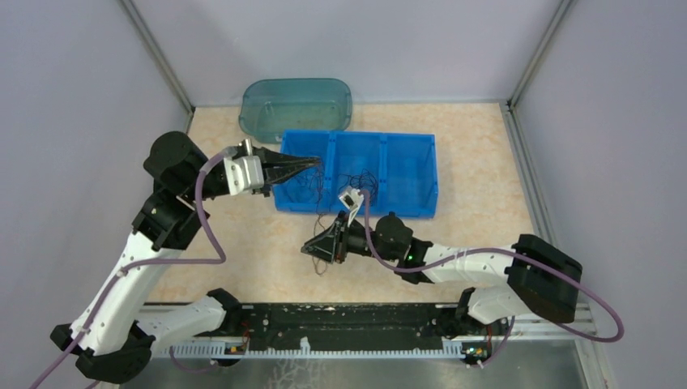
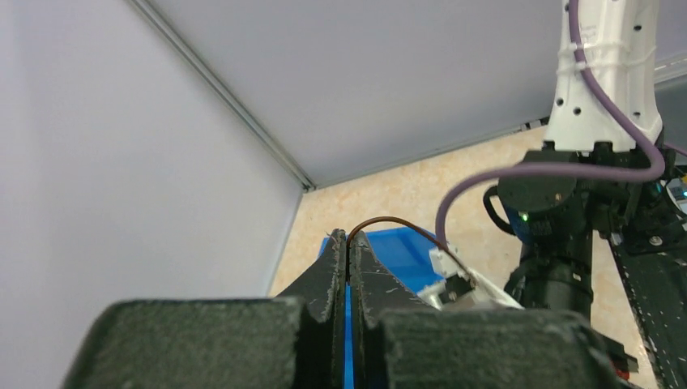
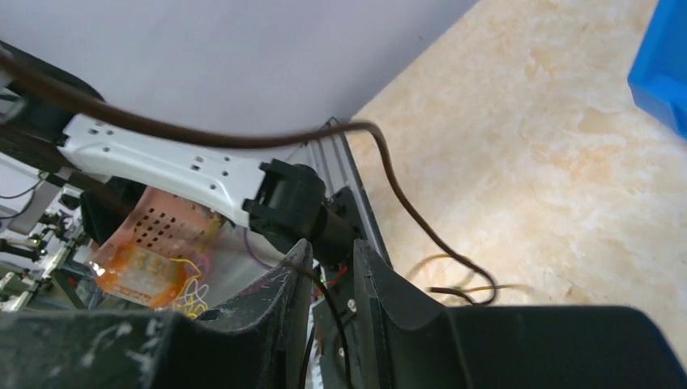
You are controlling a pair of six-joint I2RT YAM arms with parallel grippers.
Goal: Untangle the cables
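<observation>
While left gripper (image 2: 348, 240) pinches it, cable (image 2: 389, 218) arcs rightward

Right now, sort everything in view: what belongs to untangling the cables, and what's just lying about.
Belongs to the job:
tangled cables
brown cable, pinched in the left tool
right tool

Just lying about:
blue bin
teal container

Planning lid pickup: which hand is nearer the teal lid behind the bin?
Left. The left hand sits over the blue bin's left end, just in front of the teal lid. The right hand is on the bin's near side, farther away.
</observation>
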